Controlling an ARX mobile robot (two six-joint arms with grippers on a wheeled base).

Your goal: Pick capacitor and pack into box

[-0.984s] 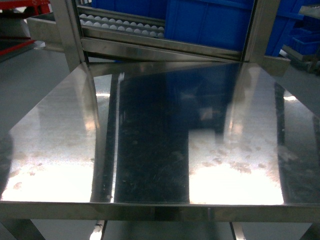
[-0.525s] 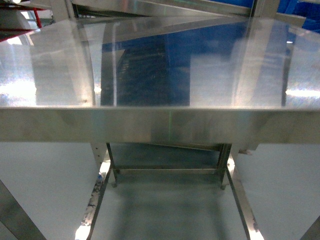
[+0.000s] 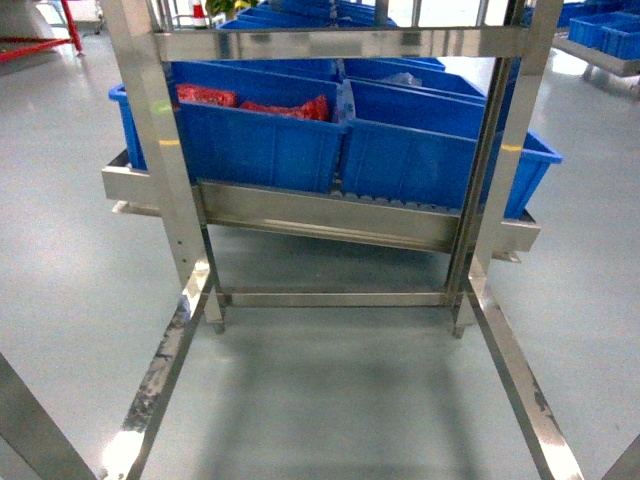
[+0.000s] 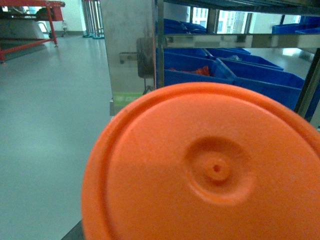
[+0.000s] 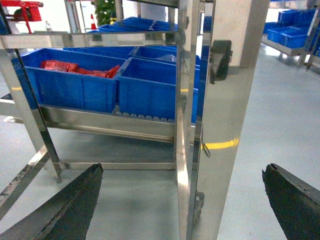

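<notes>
Left gripper: not itself seen; the left wrist view is filled by the flat end face of the capacitor (image 4: 210,170), right against the lens, so it is judged held, with the gripper clamped on it.
Right gripper (image 5: 182,200): two dark fingers (image 5: 70,205) are seen wide apart, nothing between them; a steel upright (image 5: 220,125) stands just ahead.
Change: a steel tabletop filled the head view a second ago; now floor, rack legs and blue bins (image 3: 260,140) are seen instead. The view is judged lowered or moved off the table.
Task meaning: transport phase is presumed; packing not yet done.
Hidden: the box appears in no view; both grippers are absent from the head view.
</notes>
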